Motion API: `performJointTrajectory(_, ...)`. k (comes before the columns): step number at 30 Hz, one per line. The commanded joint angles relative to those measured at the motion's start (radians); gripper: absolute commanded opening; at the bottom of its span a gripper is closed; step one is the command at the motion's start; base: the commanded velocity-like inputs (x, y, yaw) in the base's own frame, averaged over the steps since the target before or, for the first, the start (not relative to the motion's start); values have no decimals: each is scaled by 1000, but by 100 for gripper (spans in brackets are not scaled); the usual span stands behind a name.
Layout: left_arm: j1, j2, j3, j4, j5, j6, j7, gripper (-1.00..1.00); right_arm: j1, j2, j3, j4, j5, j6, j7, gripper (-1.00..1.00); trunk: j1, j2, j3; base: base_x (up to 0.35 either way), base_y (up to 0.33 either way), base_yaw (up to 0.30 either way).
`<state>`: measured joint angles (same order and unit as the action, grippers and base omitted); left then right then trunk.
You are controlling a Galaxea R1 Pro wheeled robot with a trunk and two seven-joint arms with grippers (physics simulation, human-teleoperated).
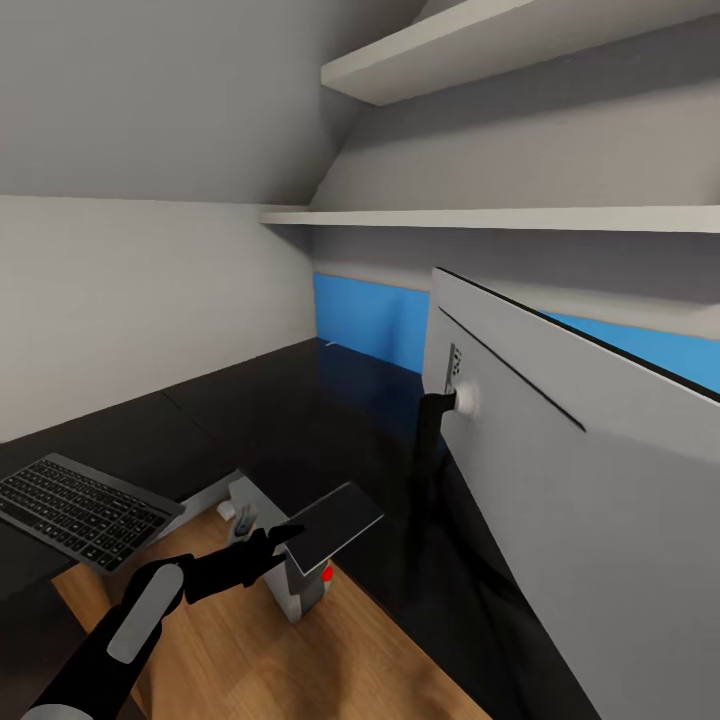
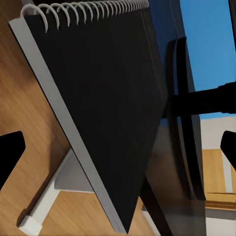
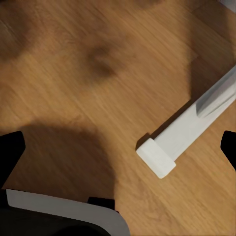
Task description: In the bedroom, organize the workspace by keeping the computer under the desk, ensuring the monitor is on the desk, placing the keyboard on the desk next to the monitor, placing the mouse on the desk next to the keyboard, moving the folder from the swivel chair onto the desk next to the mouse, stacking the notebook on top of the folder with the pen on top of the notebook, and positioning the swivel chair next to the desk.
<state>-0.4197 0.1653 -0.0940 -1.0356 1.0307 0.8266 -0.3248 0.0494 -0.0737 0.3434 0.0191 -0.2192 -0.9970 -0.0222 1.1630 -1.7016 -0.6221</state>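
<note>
On the glossy black desk (image 1: pixel 250 400) I log the keyboard (image 1: pixel 75 508) at its near left edge, partly cut off by the frame. Monitor (image 1: pixel 560 470): grey back toward me, screen hidden. Left gripper (image 1: pixel 283 537): a dark spiral-bound notebook (image 2: pixel 98 103) sits between its spread fingers; whether it is gripped, I cannot tell. Right gripper (image 3: pixel 118 142): fingertips wide apart over the wooden floor (image 3: pixel 98 73).

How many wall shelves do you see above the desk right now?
2. The upper shelf runs across the top right of the head view; the lower shelf hangs beneath it, just above the monitor. More could lie outside the frame.
</note>
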Motion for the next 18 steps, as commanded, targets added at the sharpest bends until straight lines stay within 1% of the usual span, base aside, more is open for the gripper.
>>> performJointTrajectory(1, -1, 1, -1, 0, -1, 2, -3, 100, 0, 0, 8, 1, -6, -3, -2, 100, 0, 0, -1, 20, 0, 0)
performJointTrajectory(14, -1, 3, 0, 0, -1, 2, -3, 100, 0, 0, 8, 1, -6, -3, -2, 100, 0, 0, -1, 6, 0, 0)
performJointTrajectory(18, -1, 3, 0, 0, -1, 2, -3, 100, 0, 0, 8, 1, -6, -3, -2, 100, 0, 0, -1, 55, -27, 0)
